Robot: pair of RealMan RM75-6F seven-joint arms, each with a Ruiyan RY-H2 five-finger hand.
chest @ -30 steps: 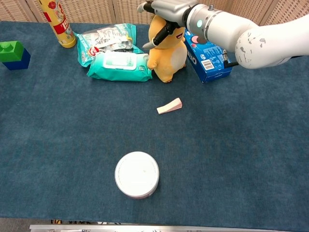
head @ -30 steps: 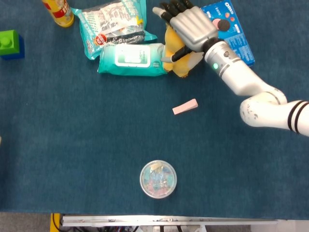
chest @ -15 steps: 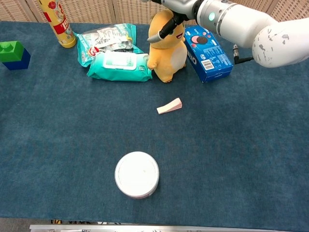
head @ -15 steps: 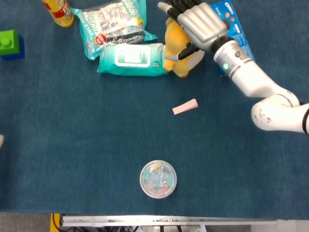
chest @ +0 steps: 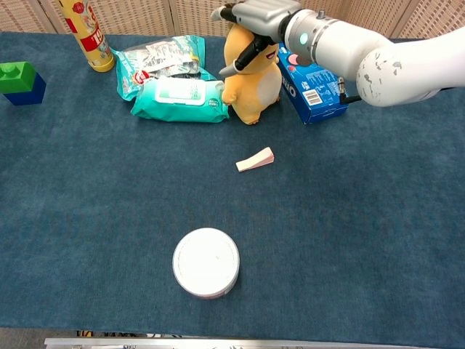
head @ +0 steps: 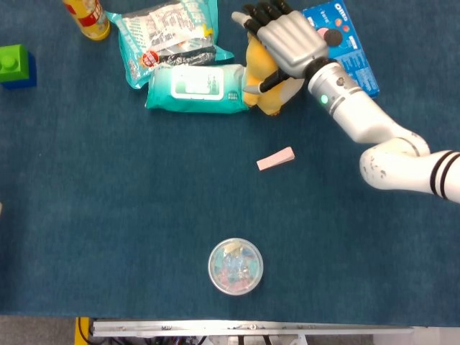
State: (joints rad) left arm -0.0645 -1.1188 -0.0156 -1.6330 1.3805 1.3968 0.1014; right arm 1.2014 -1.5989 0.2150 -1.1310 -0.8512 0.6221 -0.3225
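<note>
My right hand (head: 287, 39) (chest: 261, 14) lies over the head of a yellow plush toy (head: 277, 100) (chest: 251, 91) standing at the back of the blue table. Its fingers are spread across the top of the toy and the thumb reaches down the toy's left side. The plush stands upright between a teal wipes pack (head: 195, 88) (chest: 178, 99) and a blue cookie box (head: 352, 54) (chest: 312, 83). I see no closed grasp. My left hand shows in neither view.
A snack bag (head: 169, 36) lies behind the wipes. At the back left are a yellow bottle (head: 86, 16) and a green-and-blue block (head: 16, 65). A pink wedge (head: 276, 159) lies mid-table, with a round lidded container (head: 235, 267) near the front edge.
My right hand lifted up and to the right half a second ago, then came back down onto the plush's head. The plush and other things have not moved.
</note>
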